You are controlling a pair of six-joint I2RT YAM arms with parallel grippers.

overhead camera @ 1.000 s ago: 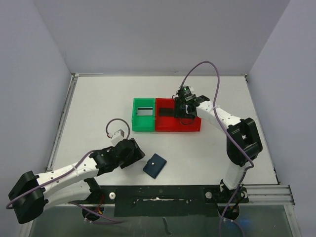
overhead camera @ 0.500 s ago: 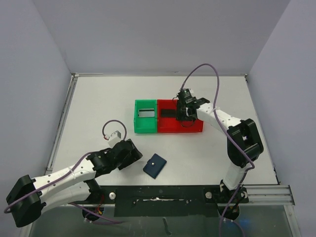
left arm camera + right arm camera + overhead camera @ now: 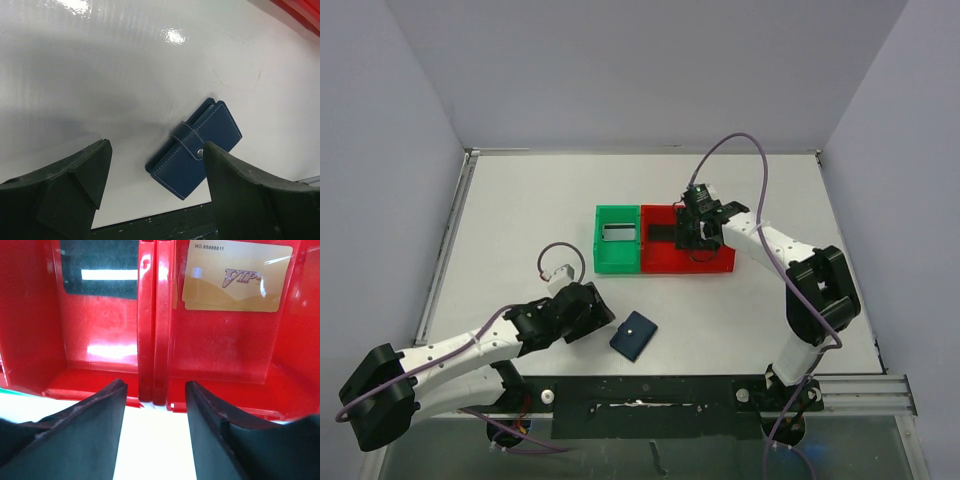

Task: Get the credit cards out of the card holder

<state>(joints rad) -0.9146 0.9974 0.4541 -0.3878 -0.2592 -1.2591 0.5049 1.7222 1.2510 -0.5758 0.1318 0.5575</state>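
Left gripper (image 3: 156,150) hangs low over the white table (image 3: 100,75) with its two dark, blunt fingers (image 3: 75,180) spread wide and nothing between them. Just beyond them lies the small dark blue bifold card holder (image 3: 195,148), flat on the table near the front edge and turned at a slant. It looks like soft leather or a leather imitation with pale stitching along its edges, and a short strap with a round metal snap (image 3: 200,154) is fastened across it, so it is closed. Whether any cards remain inside cannot be told.

If more are to come out, the sensible course is for this gripper to pin one half of the holder flat while the strap is lifted from its free end. The table is glossy, so the holder may slide rather than open unless it is pressed down first.

Farther back, the right gripper (image 3: 155,390) hovers above the glossy red plastic bin (image 3: 147,340), fingers apart and empty. In one compartment lies a thin, stiff gold card (image 3: 235,282) with printed lettering, and in the other a black card (image 3: 100,270) with a pale stripe. Touching the red bin's side stands a green plastic bin (image 3: 603,262) holding a greyish card (image 3: 618,232).
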